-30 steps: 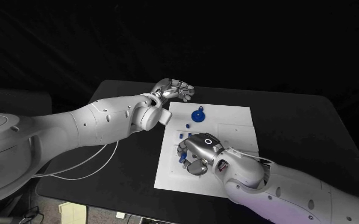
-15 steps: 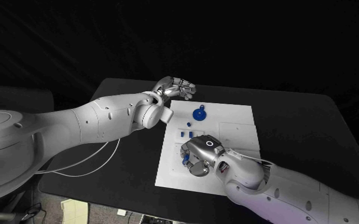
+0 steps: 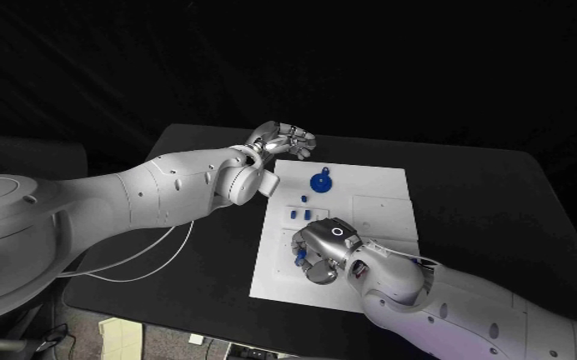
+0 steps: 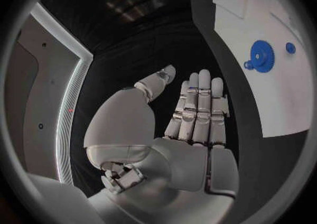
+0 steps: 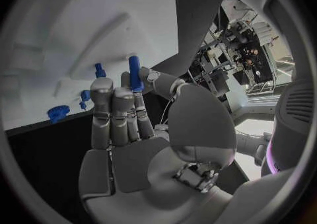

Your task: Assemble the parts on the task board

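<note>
- Task board (image 3: 378,210), a white plate, lies in the middle of the black worktop (image 3: 481,185), with small blue parts on it.
- My right hand (image 3: 323,247) hovers low over the board's near left part. In the right wrist view its fingers (image 5: 115,113) pinch a slim blue peg (image 5: 134,72) upright against the thumb, I judge so that it can go straight down into a hole.
- More blue pegs (image 3: 299,213) stand on the board just beyond that hand.
- A blue gear (image 3: 318,183) sits near the board's far left edge, well clear of my working hand.
- My left hand (image 3: 283,141) rests off the board past its far left corner, its fingers (image 4: 198,108) straight and side by side, holding nothing; it seems parked out of the way.
</note>
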`<action>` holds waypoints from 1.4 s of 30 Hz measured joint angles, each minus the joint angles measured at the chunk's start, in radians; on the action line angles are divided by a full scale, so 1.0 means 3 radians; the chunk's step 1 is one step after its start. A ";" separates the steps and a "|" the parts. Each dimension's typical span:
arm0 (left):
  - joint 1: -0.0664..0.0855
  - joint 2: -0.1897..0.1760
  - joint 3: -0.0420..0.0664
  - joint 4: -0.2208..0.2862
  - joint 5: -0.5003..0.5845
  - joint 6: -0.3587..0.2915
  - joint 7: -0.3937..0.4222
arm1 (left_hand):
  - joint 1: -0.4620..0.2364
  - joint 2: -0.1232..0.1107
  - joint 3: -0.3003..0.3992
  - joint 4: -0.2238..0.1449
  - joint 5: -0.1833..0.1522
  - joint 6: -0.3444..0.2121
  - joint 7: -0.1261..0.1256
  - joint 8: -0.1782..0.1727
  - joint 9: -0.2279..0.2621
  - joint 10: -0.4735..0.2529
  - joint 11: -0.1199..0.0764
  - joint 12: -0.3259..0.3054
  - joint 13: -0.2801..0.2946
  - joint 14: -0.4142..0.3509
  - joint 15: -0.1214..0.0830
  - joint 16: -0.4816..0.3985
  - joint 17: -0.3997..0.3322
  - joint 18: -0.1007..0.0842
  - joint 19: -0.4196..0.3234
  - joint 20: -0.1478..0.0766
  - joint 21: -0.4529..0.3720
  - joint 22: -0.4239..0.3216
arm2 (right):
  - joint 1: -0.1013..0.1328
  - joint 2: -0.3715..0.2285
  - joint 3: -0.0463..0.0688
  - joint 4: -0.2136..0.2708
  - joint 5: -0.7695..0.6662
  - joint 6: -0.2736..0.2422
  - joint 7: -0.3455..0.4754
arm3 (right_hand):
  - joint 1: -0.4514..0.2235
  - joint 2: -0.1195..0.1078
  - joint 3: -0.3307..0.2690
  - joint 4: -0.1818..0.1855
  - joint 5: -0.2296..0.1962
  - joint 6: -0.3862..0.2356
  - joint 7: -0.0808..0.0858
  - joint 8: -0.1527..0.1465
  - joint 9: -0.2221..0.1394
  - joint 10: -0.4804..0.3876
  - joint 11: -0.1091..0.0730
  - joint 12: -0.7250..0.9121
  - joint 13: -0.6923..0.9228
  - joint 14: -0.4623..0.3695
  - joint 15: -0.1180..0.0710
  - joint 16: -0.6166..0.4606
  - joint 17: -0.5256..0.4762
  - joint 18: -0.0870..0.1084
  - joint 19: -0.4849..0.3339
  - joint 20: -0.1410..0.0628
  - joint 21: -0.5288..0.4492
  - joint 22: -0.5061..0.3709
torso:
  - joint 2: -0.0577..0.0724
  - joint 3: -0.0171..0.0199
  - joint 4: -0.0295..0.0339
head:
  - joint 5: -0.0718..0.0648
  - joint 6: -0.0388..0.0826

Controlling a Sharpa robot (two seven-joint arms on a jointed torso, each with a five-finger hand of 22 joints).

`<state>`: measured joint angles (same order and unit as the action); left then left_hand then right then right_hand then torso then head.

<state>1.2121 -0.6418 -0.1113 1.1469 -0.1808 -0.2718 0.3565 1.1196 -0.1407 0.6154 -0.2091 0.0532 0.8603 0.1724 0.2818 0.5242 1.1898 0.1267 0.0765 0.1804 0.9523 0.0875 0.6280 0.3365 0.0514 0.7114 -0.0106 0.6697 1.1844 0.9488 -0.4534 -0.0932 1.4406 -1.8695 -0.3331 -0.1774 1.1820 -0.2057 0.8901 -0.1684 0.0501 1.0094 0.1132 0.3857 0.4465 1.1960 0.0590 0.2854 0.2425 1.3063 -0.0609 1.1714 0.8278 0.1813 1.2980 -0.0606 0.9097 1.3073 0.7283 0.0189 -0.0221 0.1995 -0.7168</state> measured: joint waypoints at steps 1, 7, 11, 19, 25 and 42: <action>0.0000 -0.0001 0.0000 0.0000 0.0000 0.0001 0.0000 | 0.0000 0.0000 0.0000 0.0000 0.0000 0.0000 0.0000 0.0000 0.0000 0.0000 0.0000 0.0000 0.0000 0.0000 0.0000 0.0000 0.0001 0.0000 0.0000 0.0000 0.0000 0.0000 | 0.0000 0.0000 0.0000 -0.0002 -0.0007 0.0002 -0.0001 | 0.0000 0.0000 0.0000 0.0000 0.0000 0.0000 0.0000 0.0000 0.0001 0.0000 0.0000 0.0000 0.0000 0.0000 0.0000 0.0000 0.0000 0.0000 0.0000 0.0000 0.0000 0.0000 | 0.0000 -0.0001 0.0000 | 0.0000 -0.0001; 0.0000 -0.0004 0.0000 0.0000 0.0000 0.0002 -0.0001 | 0.0000 0.0000 0.0000 0.0000 0.0000 0.0000 0.0000 0.0000 0.0000 0.0000 0.0000 0.0000 0.0000 0.0000 0.0000 0.0000 0.0003 0.0000 0.0000 0.0000 0.0000 0.0000 | 0.0000 -0.0002 -0.0005 -0.0014 -0.0061 0.0034 -0.0009 | 0.0000 0.0000 0.0010 -0.0010 0.0000 0.0000 0.0000 0.0000 0.0003 0.0000 0.0000 0.0000 0.0000 0.0001 0.0001 0.0000 0.0000 0.0000 -0.0005 0.0004 0.0000 0.0000 | -0.0001 -0.0004 0.0001 | -0.0001 -0.0006; 0.0000 -0.0005 0.0000 0.0000 0.0000 0.0003 -0.0001 | 0.0000 0.0000 0.0000 0.0000 0.0000 0.0000 0.0000 0.0000 0.0000 0.0000 0.0000 0.0000 0.0000 0.0000 0.0000 0.0000 0.0003 0.0000 0.0000 0.0000 0.0000 0.0000 | 0.0001 -0.0001 -0.0024 -0.0015 -0.0105 0.0062 -0.0014 | 0.0001 0.0001 0.0009 -0.0010 -0.0003 -0.0001 0.0000 0.0000 0.0012 0.0000 0.0000 0.0000 0.0000 0.0001 0.0001 0.0000 0.0000 0.0000 -0.0005 0.0004 0.0000 0.0000 | -0.0002 -0.0004 0.0001 | -0.0002 -0.0010; 0.0000 -0.0005 0.0000 -0.0001 0.0001 0.0006 -0.0001 | 0.0000 0.0000 0.0000 0.0000 0.0000 0.0001 0.0000 0.0000 0.0000 0.0000 0.0000 0.0000 0.0000 0.0000 0.0000 -0.0015 0.0006 0.0000 0.0000 0.0000 0.0000 0.0000 | 0.0007 0.0016 -0.0055 -0.0033 -0.0209 0.0073 -0.0034 | 0.0002 0.0002 0.0009 -0.0010 -0.0003 -0.0006 0.0005 -0.0001 0.0008 0.0000 0.0000 -0.0001 0.0001 0.0002 0.0001 0.0000 0.0000 -0.0001 -0.0006 0.0004 0.0000 0.0000 | -0.0001 -0.0004 0.0001 | 0.0003 -0.0021; 0.0000 -0.0002 0.0000 -0.0004 0.0001 0.0008 -0.0002 | 0.0000 0.0000 -0.0009 0.0009 0.0000 0.0001 0.0001 0.0000 0.0000 0.0000 0.0000 0.0000 0.0001 0.0000 0.0000 -0.0015 0.0010 0.0000 0.0000 0.0000 0.0000 0.0002 | 0.0010 0.0032 -0.0075 -0.0033 -0.0249 0.0070 -0.0043 | 0.0006 0.0006 0.0009 -0.0010 -0.0013 -0.0007 0.0005 -0.0001 0.0002 0.0000 0.0000 -0.0001 0.0001 0.0002 0.0002 0.0000 -0.0003 -0.0001 -0.0006 0.0005 0.0000 0.0002 | 0.0000 -0.0004 0.0001 | 0.0005 -0.0027; 0.0000 0.0000 0.0000 -0.0007 0.0001 0.0015 -0.0003 | 0.0000 0.0000 -0.0009 0.0009 0.0000 0.0001 0.0001 0.0000 0.0000 0.0000 0.0000 0.0000 0.0001 0.0000 0.0000 -0.0015 0.0013 -0.0001 0.0000 0.0000 -0.0013 0.0002 | 0.0009 0.0046 -0.0111 -0.0017 -0.0232 0.0073 -0.0038 | 0.0005 0.0004 0.0018 -0.0019 -0.0013 -0.0007 0.0005 -0.0002 0.0006 0.0000 0.0000 -0.0004 -0.0004 0.0007 0.0006 0.0000 -0.0012 -0.0010 -0.0007 0.0005 0.0000 0.0002 | 0.0000 -0.0002 -0.0001 | 0.0004 -0.0032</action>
<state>1.2119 -0.6418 -0.1113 1.1447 -0.1805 -0.2672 0.3555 1.1196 -0.1407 0.6127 -0.2064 0.0532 0.8607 0.1727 0.2818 0.5243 1.1898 0.1267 0.0765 0.1806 0.9523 0.0875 0.6234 0.3404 0.0512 0.7114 -0.0106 0.6658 1.1849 0.9514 -0.4396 -0.1266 1.4354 -1.9390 -0.3112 -0.1889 1.1833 -0.2044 0.8955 -0.1742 0.0463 1.0073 0.1148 0.3850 0.4483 1.1961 0.0590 0.2844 0.2415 1.3083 -0.0591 1.1713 0.8243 0.1784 1.2960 -0.0592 0.9097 1.3079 0.7282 0.0182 -0.0222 0.2009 -0.7264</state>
